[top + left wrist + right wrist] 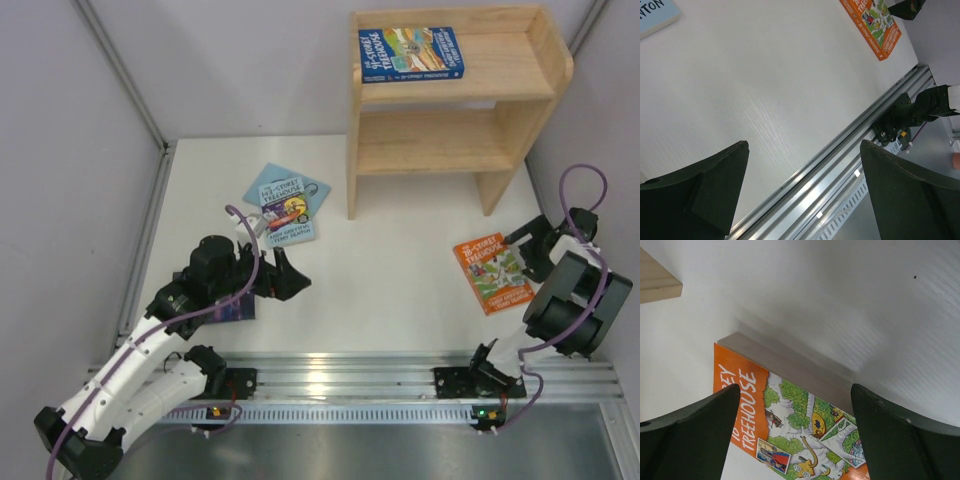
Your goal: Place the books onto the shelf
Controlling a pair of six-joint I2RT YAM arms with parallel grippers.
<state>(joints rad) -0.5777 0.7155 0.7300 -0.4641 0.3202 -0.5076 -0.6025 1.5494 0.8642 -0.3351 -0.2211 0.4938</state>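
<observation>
My left gripper (287,276) sits near the centre of the top view, well above the table (400,270). In my left wrist view (805,145) the jaws are spread about as wide as they go, with only bare table between them. It holds nothing.

My right gripper (532,248) is at the right edge of the top view, just beside the orange book (492,272). In the right wrist view (795,390) the fingers are wide apart and straddle that book's upper edge (790,430). The book lies flat on the table and is not pinched. I judge this as lining up to grab it by the edge, since a thin flat book gives no other hold.

Books, counted: five.
- One dark blue book (411,54) lies flat on the top level of the shelf (530,110), upper right of the top view. It looks already placed.
- Orange book, one, on the table at right.
- Two light-blue ones overlap at centre left: the tilted light-blue book (272,183) and the lower light-blue book (297,235). I can't tell which is on top.
- One dark purple book (237,308) is mostly hidden under my left arm.

There is one shelf with two levels; the lower level has no book on it. That leaves four books to shelve. There are two grippers, neither loaded.
</observation>
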